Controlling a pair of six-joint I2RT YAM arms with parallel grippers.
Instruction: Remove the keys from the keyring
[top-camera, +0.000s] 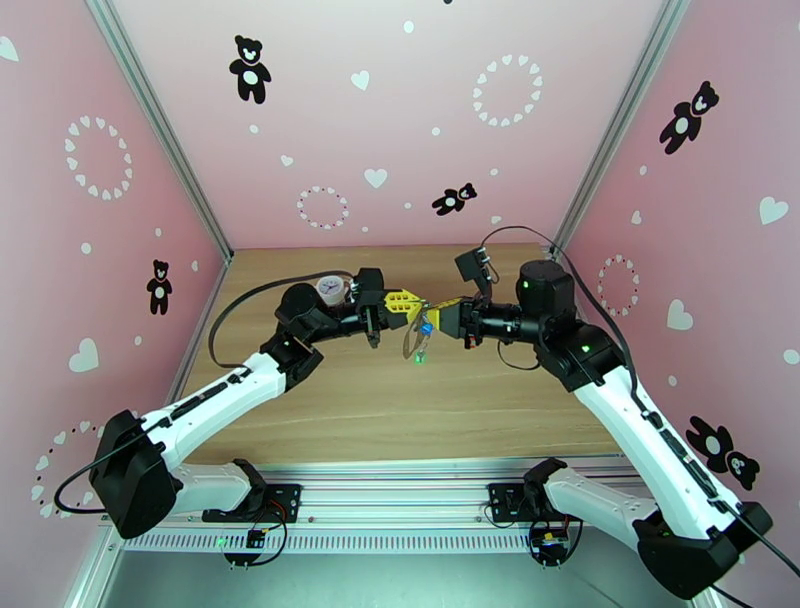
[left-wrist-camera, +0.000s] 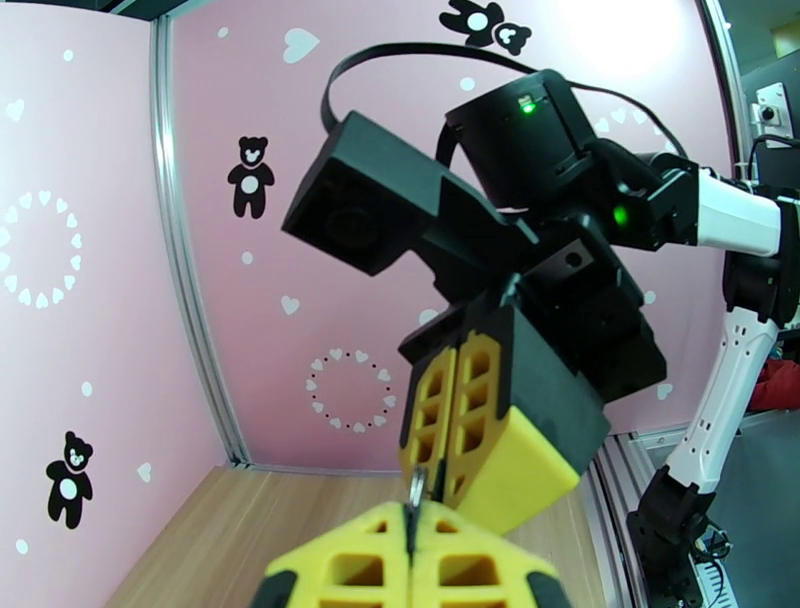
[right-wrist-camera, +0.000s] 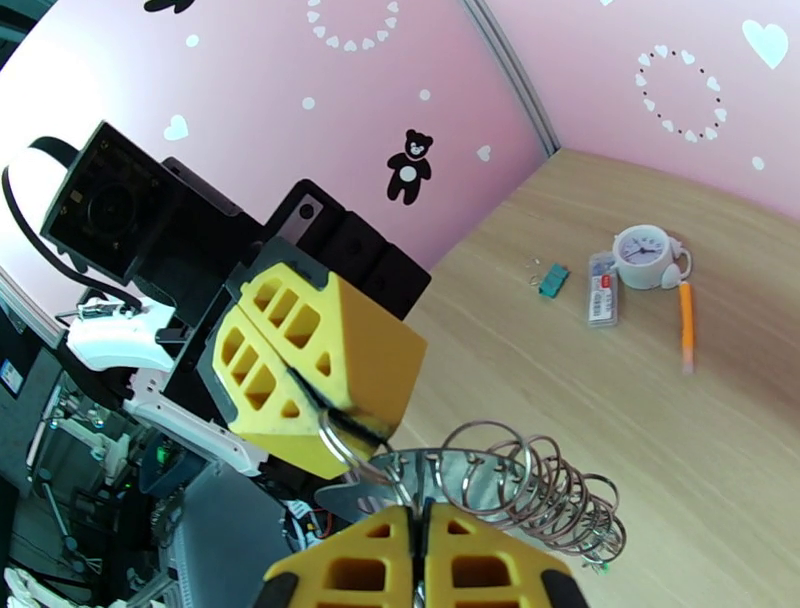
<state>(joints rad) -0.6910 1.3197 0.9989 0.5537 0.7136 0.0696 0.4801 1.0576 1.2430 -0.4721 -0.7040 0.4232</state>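
Keyring (right-wrist-camera: 560, 500) hangs above the table (top-camera: 350, 400) because we pinch it from both sides, left tool (left-wrist-camera: 411, 520) and right tool (right-wrist-camera: 420, 530) each clamped shut on it, keys (top-camera: 427, 326) dangling below for working free.

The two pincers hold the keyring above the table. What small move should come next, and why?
Probably the right pincer should pull gently away from the left pincer. Both are shut on the keyring in mid-air, tip to tip, and the keys hang below, not yet freed.
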